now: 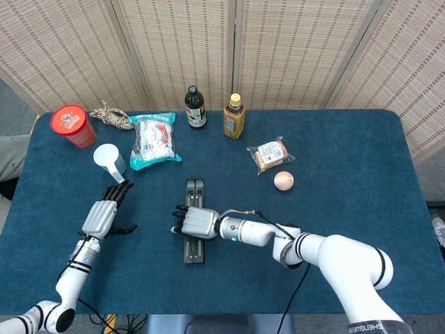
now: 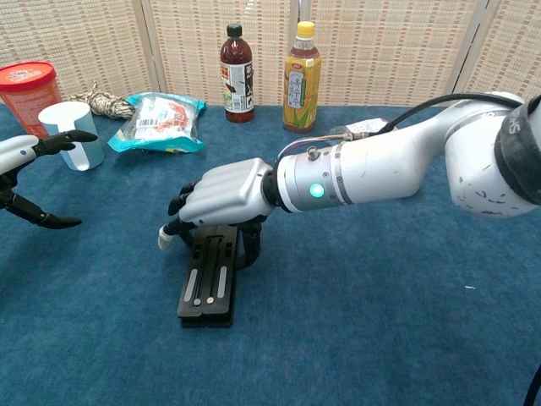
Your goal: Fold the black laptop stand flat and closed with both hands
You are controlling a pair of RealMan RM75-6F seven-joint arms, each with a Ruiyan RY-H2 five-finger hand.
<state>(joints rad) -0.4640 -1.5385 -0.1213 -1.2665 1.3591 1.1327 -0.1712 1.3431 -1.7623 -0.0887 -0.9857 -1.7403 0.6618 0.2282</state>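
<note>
Fingers (image 2: 182, 203) of right hand (image 2: 221, 194) curled over folded laptop stand (image 2: 209, 289).

The black laptop stand (image 1: 195, 223) lies flat on the table, its 2 long bars pressed side by side into 1 narrow closed strip, each bar with a pale slot running along its top. It runs lengthwise under the right hand (image 1: 198, 223), whose dark fingers (image 2: 251, 245) reach down around its middle, so its near end sticks out toward the robot below the fingers and its far end shows beyond them in the head view.
</note>
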